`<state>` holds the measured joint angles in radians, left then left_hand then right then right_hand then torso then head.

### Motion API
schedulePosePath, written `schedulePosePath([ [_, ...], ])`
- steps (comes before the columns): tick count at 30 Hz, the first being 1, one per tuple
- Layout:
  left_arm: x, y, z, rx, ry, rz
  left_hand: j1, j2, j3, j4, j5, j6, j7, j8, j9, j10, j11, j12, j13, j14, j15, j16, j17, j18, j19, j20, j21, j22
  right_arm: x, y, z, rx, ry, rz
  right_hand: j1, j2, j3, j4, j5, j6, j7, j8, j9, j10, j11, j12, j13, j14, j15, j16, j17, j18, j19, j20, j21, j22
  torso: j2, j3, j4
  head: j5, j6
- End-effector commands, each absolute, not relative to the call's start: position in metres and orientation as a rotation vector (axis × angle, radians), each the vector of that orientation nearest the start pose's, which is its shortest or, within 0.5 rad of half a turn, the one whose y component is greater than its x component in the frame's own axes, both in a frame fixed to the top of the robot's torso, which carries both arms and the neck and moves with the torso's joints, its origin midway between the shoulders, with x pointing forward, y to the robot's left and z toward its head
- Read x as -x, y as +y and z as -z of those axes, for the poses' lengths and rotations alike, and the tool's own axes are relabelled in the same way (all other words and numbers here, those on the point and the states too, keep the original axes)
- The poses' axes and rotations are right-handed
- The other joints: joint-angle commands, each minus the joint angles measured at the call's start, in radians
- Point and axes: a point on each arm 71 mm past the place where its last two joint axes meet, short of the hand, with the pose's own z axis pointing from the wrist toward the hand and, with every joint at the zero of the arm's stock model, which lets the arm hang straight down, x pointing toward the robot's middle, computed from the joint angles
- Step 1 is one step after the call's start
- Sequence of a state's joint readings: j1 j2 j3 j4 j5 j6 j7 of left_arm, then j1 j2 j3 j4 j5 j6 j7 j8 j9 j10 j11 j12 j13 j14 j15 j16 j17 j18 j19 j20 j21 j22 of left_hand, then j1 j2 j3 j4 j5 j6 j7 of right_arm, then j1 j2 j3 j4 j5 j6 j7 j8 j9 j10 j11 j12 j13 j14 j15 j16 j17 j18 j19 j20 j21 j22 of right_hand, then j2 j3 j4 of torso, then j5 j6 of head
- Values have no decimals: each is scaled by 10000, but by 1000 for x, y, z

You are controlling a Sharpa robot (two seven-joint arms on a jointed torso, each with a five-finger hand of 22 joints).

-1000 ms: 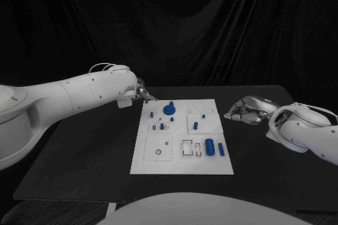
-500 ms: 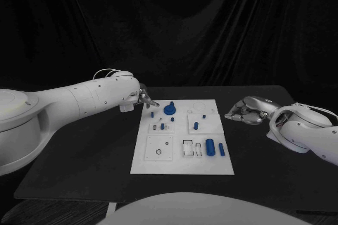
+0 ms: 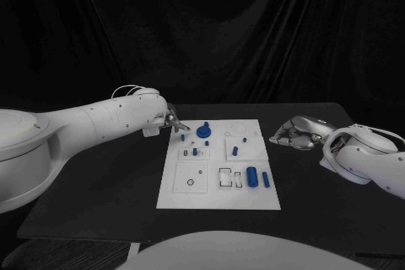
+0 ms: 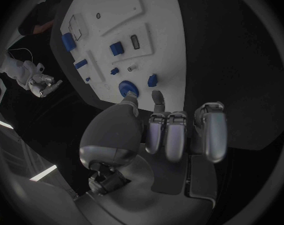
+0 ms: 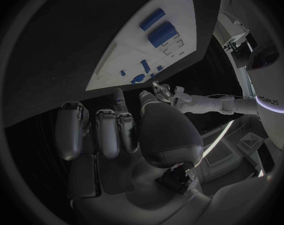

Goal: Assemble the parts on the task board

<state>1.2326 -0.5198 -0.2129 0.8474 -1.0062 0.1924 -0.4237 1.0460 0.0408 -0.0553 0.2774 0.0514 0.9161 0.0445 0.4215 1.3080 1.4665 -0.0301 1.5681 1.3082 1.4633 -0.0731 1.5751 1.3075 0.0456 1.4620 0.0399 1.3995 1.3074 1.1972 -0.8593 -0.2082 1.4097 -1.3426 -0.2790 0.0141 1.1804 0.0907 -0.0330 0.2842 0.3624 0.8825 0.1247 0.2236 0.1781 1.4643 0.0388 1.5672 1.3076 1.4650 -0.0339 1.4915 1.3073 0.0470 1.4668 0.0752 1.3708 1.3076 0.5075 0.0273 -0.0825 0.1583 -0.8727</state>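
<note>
Head view first: our left arm reaches in from the frame's left edge, and our left hand (image 3: pixel 171 120) hangs at the upper left corner of the flat white rectangular task board (image 3: pixel 253 198), which lies in the middle of the black table (image 3: pixel 101 188). In the left wrist view that hand (image 4: pixel 173 130) has its fingers curled in beside one another, with nothing between them, while the thumb tip points toward the round blue knob-shaped part (image 4: pixel 128 89). In the head view this blue knob (image 3: pixel 203 130) stands on the upper left area of the board, just right of the left hand; we cannot tell whether anything touches it.

Our right arm comes in from the right edge, and our right hand (image 3: pixel 295 133) sits over the table just beside the board's right edge, level with its upper half, apart from the board. Its fingers are curled into a loose fist, and the right wrist view shows the same hand (image 5: pixel 126 127) closed around nothing.

Lower on the board, right of centre, a thick blue cylinder (image 3: pixel 251 175) and a thinner blue bar (image 3: pixel 264 178) lie side by side. Several small blue pegs (image 3: pixel 235 149) stand in the upper half.
</note>
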Motion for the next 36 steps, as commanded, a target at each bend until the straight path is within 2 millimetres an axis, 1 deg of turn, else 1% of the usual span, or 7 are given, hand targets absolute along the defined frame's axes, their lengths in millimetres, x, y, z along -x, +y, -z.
schedulePosePath([
  [1, -557, 264, 287, 3380, 23830, 1058, 105, 5, -59, 2, -9, -86, 12, 72, 311, 1043, 99, 27, 2626, 1075, 73, -43, 2633, -23, 4, 54, -46, 2059, -474, -241, 254, 1423, 18679, -6309, 48, -59, -13, 22, 27, -29, -17, -10, 0, 1065, 40, 36, 2632, 739, 50, -40, 1125, 40, 125, 38, -17, 1921, 4, -2, 4, 6, 1],
  [13, -554, 261, 296, 3301, 24161, 992, 144, 81, -110, 13, -6, -287, 48, 98, 276, 1043, 127, 27, 2626, 1075, 98, -43, 2633, -18, -14, 78, -62, 2053, -473, -242, 256, 1398, 18766, -6283, 50, -53, -13, 18, 43, -32, -19, -13, -1, 1065, 37, 36, 2632, 735, 46, -50, 1110, 46, 118, 35, -42, 1913, 1, 3, 1, -20, 1],
  [19, -553, 260, 298, 3280, 24254, 955, 188, 161, -141, 13, -1, -441, 84, -9, 214, 1043, 159, 27, 2626, 1075, 125, -43, 2633, -20, -15, 103, -53, 2055, -473, -242, 257, 1384, 18791, -6263, 52, -51, -12, 16, 46, -33, -19, -13, -1, 1065, 36, 36, 2632, 736, 45, -49, 1111, 46, 119, 34, -41, 1914, -3, -1, -4, -39, 1],
  [25, -554, 260, 299, 3291, 24289, 901, 218, 187, -142, 2, 4, -470, 93, -51, 189, 1043, 168, 27, 2626, 1075, 133, -43, 2633, -20, -16, 111, -51, 2055, -472, -243, 257, 1375, 18800, -6255, 52, -51, -12, 16, 46, -33, -19, -13, -1, 1065, 36, 36, 2632, 736, 45, -49, 1111, 46, 119, 34, -41, 1914, 2, 1, -6, -16, 1],
  [29, -554, 261, 299, 3308, 24299, 868, 232, 200, -141, -3, 6, -482, 98, -69, 179, 1043, 172, 27, 2626, 1075, 137, -43, 2633, -19, -19, 114, -54, 2054, -472, -243, 257, 1375, 18803, -6258, 52, -51, -12, 16, 46, -33, -19, -13, -1, 1065, 36, 36, 2632, 736, 45, -49, 1111, 46, 119, 34, -41, 1914, 9, 1, -3, -42, 1],
  [34, -554, 260, 300, 3286, 24355, 852, 322, 279, -130, -38, 24, -554, 133, -213, 98, 1043, 202, 27, 2626, 1075, 165, -43, 2633, -13, -40, 140, -77, 2045, -472, -243, 257, 1380, 18809, -6264, 52, -51, -12, 16, 46, -33, -19, -13, -1, 1065, 36, 36, 2632, 736, 45, -49, 1111, 46, 119, 34, -41, 1914, -1, 4, 1, -37, 1],
  [36, -554, 259, 300, 3274, 24366, 863, 445, 356, -88, -101, 59, -595, 171, -413, -33, 1043, 234, 27, 2626, 1075, 196, -43, 2633, -11, -50, 168, -82, 2043, -472, -242, 257, 1383, 18816, -6266, 52, -51, -12, 16, 46, -33, -19, -13, -1, 1065, 36, 36, 2632, 736, 45, -49, 1111, 46, 119, 34, -41, 1914, -2, 5, 0, -37, 1],
])
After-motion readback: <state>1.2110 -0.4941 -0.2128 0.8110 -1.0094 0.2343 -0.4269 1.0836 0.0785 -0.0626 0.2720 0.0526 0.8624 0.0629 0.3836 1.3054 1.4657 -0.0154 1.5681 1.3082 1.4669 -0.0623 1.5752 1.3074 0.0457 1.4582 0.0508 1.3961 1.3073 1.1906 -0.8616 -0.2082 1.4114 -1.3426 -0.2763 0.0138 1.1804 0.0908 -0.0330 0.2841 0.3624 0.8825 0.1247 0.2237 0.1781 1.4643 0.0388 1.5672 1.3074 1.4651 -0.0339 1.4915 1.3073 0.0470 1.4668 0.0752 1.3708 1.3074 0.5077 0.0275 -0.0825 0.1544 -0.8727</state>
